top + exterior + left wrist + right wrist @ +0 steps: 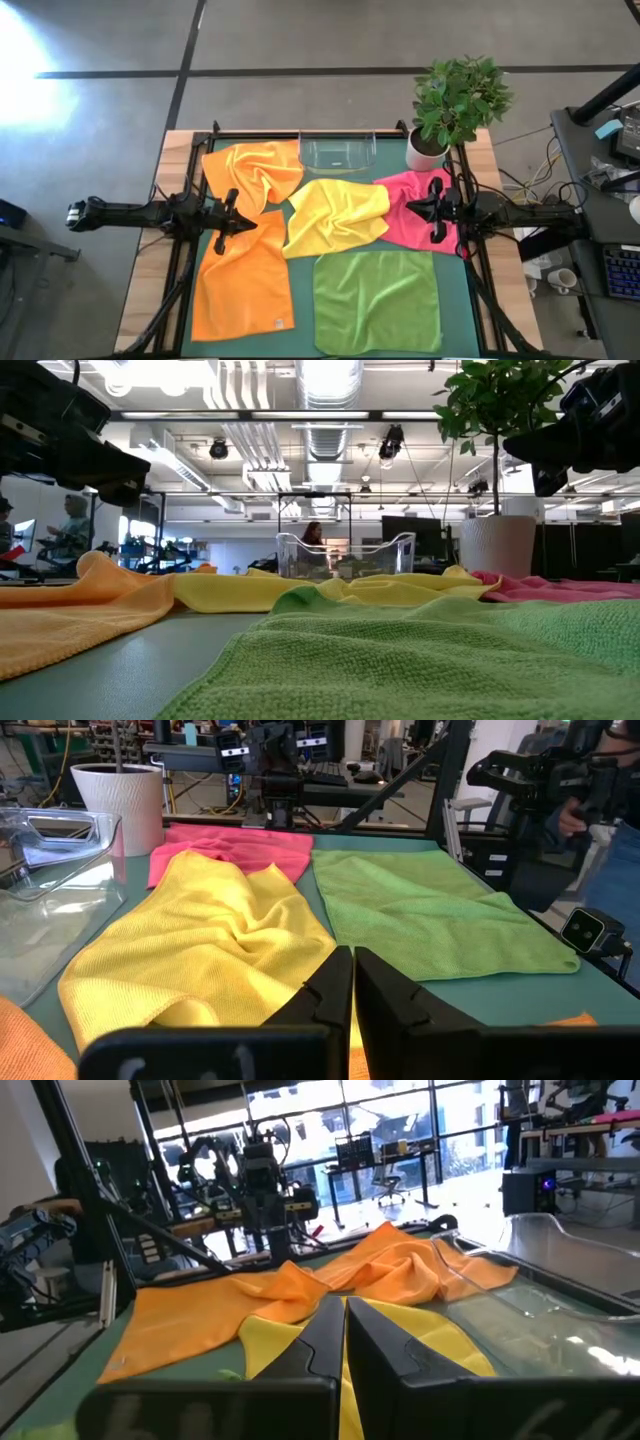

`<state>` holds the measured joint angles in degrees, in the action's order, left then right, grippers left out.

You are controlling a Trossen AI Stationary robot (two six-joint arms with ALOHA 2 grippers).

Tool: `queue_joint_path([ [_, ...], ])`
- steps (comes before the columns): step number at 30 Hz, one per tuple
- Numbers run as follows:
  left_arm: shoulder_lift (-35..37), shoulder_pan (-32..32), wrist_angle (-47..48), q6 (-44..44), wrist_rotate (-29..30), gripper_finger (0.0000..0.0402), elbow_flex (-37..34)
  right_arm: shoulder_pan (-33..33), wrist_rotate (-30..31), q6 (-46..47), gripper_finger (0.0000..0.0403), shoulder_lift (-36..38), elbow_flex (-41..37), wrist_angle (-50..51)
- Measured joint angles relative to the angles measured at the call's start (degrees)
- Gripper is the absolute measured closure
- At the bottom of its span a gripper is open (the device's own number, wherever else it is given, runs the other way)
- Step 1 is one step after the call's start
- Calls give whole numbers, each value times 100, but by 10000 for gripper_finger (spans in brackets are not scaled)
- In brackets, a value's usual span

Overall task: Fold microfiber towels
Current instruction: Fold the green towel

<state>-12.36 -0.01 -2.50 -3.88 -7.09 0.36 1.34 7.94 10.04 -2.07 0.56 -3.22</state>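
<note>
Five towels lie on the green mat. A crumpled orange one [252, 172] is at the far left and a flat orange one [243, 285] at the near left. A rumpled yellow one [335, 215] lies in the middle, with its edges over the pink one [418, 222] at the right. A flat lime green one [377, 300] lies near the front. My left gripper [245, 222] is shut and empty, hovering over the gap between the two orange towels. My right gripper [412, 207] is shut and empty above the pink towel. The low view shows both arms well above the cloths.
A clear plastic tray [337, 152] stands at the far edge, between the orange towel and a potted plant in a white pot [428, 150] at the far right. A black frame [190, 150] runs around the mat. People show in the room beyond the table.
</note>
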Motion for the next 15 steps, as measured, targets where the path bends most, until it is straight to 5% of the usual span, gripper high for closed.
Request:
queue_joint_path([
  [15, 0, -2, -2, 2, 2, 402, 0, 0, -30, 1294, 394, 0, 0, -600],
])
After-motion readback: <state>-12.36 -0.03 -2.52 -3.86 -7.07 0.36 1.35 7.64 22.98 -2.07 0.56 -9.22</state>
